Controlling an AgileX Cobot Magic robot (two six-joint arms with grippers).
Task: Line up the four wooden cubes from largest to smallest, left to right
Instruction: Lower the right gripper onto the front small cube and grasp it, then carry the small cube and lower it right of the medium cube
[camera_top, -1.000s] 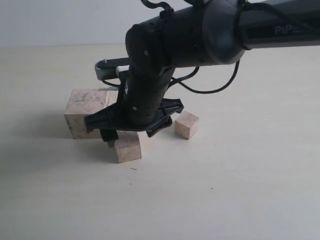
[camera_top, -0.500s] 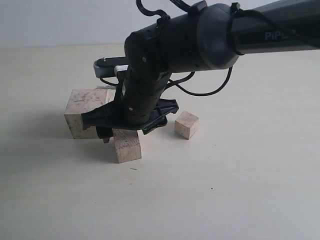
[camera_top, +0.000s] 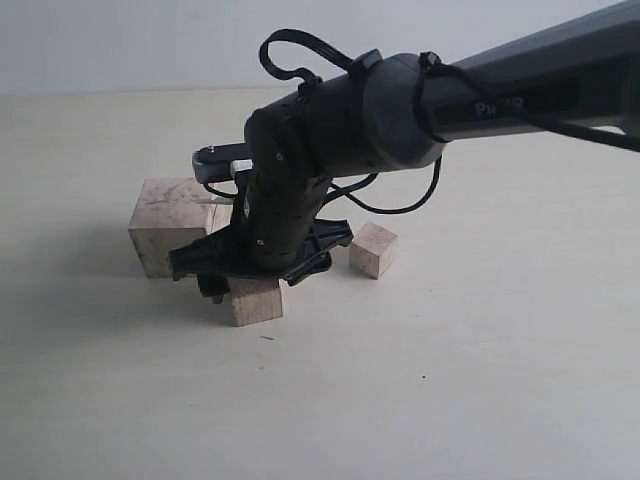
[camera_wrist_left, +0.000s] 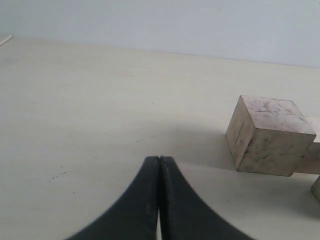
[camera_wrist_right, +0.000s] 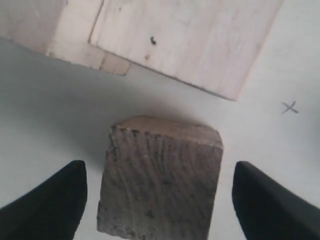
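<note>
My right gripper (camera_top: 250, 283) reaches in from the right of the exterior view and hangs low over a mid-sized wooden cube (camera_top: 256, 301). In the right wrist view that cube (camera_wrist_right: 160, 180) lies between the open fingers (camera_wrist_right: 50, 200), with a gap on each side. The largest cube (camera_top: 170, 225) stands just behind and to the left. A second large cube (camera_top: 222, 214) beside it is mostly hidden by the arm. The smallest cube (camera_top: 373, 249) sits apart on the right. My left gripper (camera_wrist_left: 159, 160) is shut on nothing, high over bare table, with the largest cube (camera_wrist_left: 270, 135) off to the right of its view.
The right arm's black body and cable (camera_top: 400, 205) hang over the cluster of cubes. A small pen cross (camera_wrist_right: 289, 107) marks the table near the gripped-at cube. Pale tabletop (camera_top: 450, 380) stretches to the front and right.
The right arm has dropped lower, bringing its open gripper down around the mid-sized cube. None of the cubes has moved.
</note>
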